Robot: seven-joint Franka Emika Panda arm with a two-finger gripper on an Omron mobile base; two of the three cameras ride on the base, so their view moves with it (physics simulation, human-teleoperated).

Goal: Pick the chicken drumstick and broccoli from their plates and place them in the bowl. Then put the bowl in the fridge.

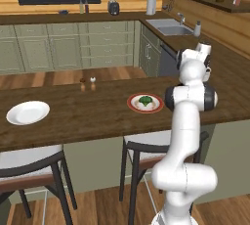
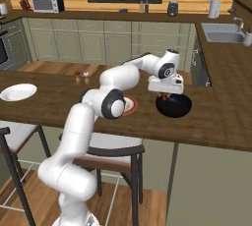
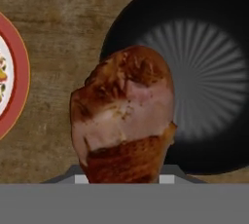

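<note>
On the long wooden counter [image 1: 88,116] in the left base view, a plain white plate [image 1: 28,112] is seen at the far left, and the broccoli [image 1: 145,101] is lying on the red-rimmed plate [image 1: 145,103] near the middle. The arm [image 1: 188,136] is raised at the right and its hand is turned away.

From the right base view, the gripper [image 2: 167,96] is held just above the black bowl [image 2: 173,106], which stands on the counter beside the red-rimmed plate [image 2: 131,105].

Through the hand view, the chicken drumstick [image 3: 124,116] is seen close to the camera, clamped between the fingers, whose tips show on both sides of the meat. It hangs over the left rim of the bowl [image 3: 194,72], not yet over the centre. A part of the red-rimmed plate [image 3: 12,77] is seen at the left.

The drumstick is judged to be light, firm and somewhat greasy, so it may slip; the thick end gives the surest hold. The broccoli is judged to be light and a little brittle, and is best taken gently across the floret.
</note>
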